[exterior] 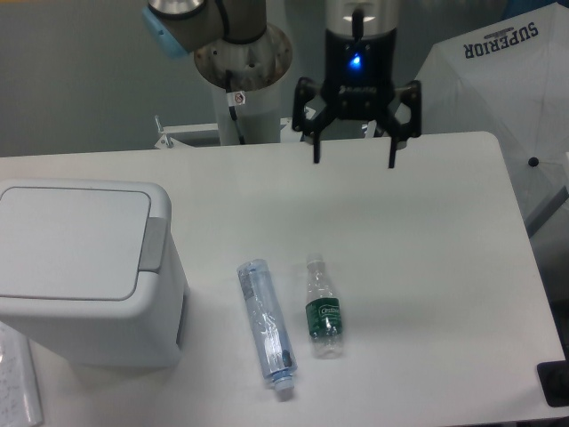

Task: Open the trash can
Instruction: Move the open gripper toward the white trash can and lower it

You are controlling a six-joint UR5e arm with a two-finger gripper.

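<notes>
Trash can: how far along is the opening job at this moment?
Nothing looks done: the trash can has its lid flat and closed, and the grey push tab is untouched. In hand: the gripper hangs open and empty above the table's far edge, well right of the bin. Left: reach the tab, press it, get the lid up.
</notes>
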